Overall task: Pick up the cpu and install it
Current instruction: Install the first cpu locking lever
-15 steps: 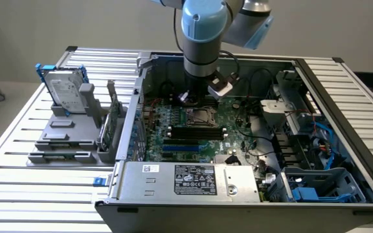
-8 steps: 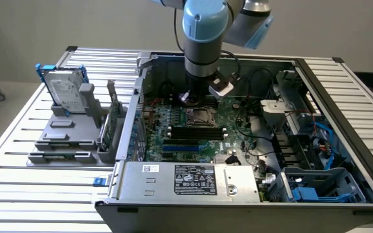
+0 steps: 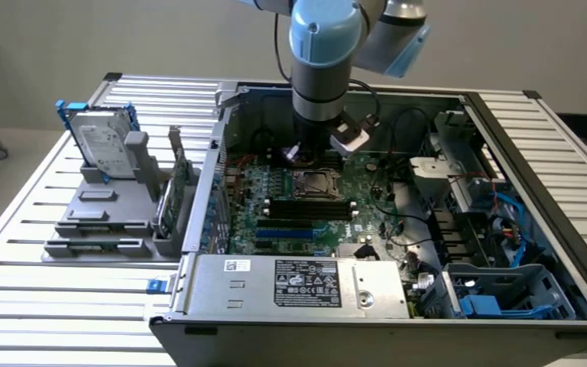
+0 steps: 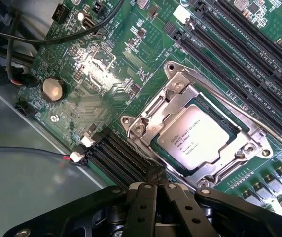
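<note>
Wrist view: the cpu point(image 4: 196, 141) sat in the metal-framed socket point(image 4: 142, 127) on the green motherboard point(image 4: 106, 64), its silvery top bearing lines of print too fine to read. The gripper point(image 4: 157, 173) hung just beside the socket, fingers pressed together on nothing. In the exterior view, a labelled power supply point(image 3: 293, 284) fronted the open case.

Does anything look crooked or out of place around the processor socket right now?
Nothing stands out. The cpu lies flat and square inside the socket frame, its edges parallel to the frame's. The gripper is shut on nothing, just beside that frame over the motherboard.
</note>
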